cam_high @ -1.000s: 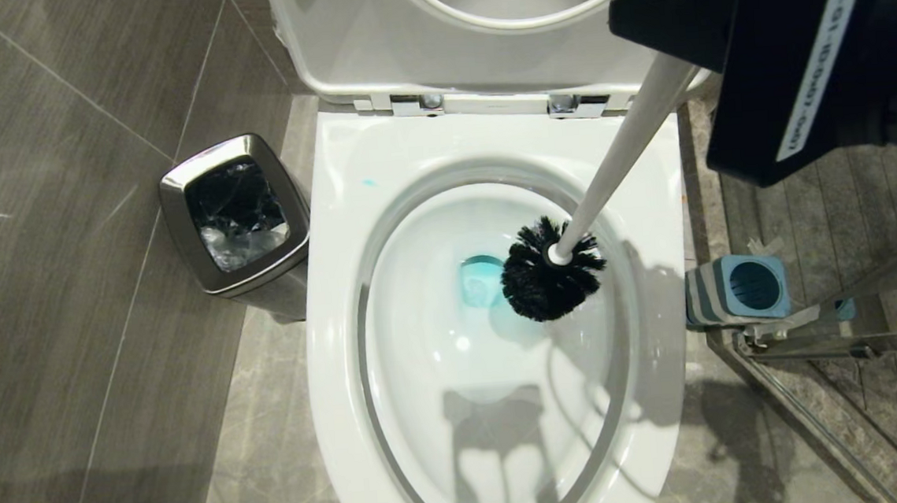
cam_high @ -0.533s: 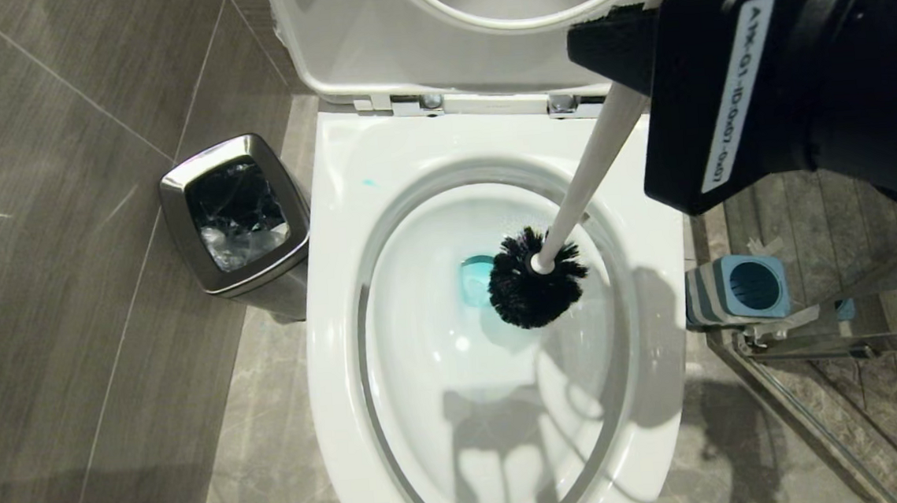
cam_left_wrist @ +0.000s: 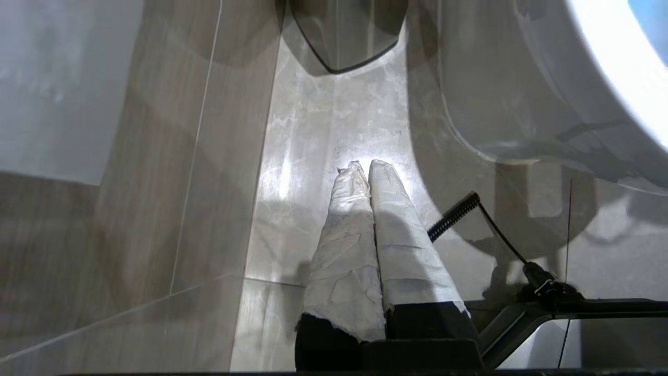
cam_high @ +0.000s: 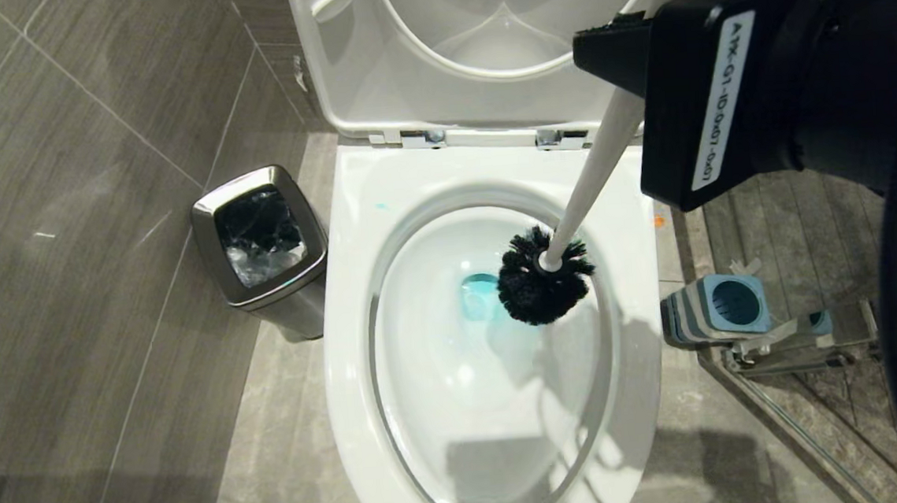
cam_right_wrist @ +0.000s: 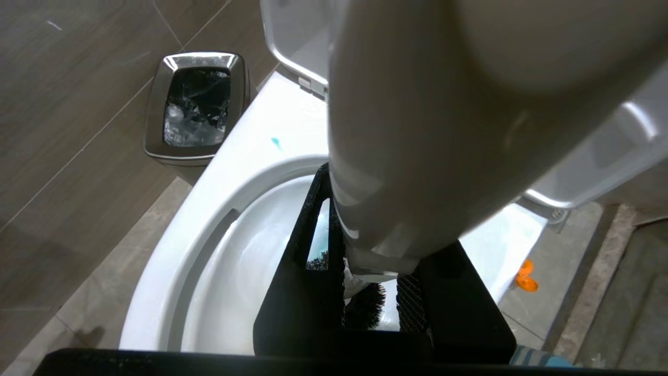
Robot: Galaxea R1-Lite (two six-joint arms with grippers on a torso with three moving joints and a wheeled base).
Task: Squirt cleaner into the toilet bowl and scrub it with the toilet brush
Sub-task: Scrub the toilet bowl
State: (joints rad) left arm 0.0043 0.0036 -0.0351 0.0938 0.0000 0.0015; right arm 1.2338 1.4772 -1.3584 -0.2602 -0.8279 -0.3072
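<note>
The white toilet bowl (cam_high: 350, 306) stands open, with turquoise cleaner (cam_high: 477, 297) pooled at its drain and a teal spot (cam_high: 379, 207) on the rim. The toilet brush's black bristle head (cam_high: 536, 283) rests inside the bowl right beside that pool, and its white handle (cam_high: 593, 170) slants up to the right. My right gripper (cam_high: 629, 73) is shut on the handle above the bowl's back right. In the right wrist view the handle (cam_right_wrist: 417, 130) fills the space between the black fingers (cam_right_wrist: 313, 250), with bristles (cam_right_wrist: 365, 308) below. My left gripper (cam_left_wrist: 365, 167) hangs shut and empty over the floor beside the bowl's outer wall (cam_left_wrist: 522, 104).
A square steel bin (cam_high: 262, 237) stands left of the toilet. The blue-and-grey brush holder (cam_high: 717, 308) sits on the floor to the right by a metal door rail (cam_high: 802, 337). The raised seat and lid (cam_high: 481, 36) lean back. A small orange object (cam_right_wrist: 524, 277) lies on the floor.
The head camera has shifted, so the whole scene sits lower, with the bin further right but the brush holder further left. My right gripper has barely moved with the handle, and the brush head is still beside the turquoise pool.
</note>
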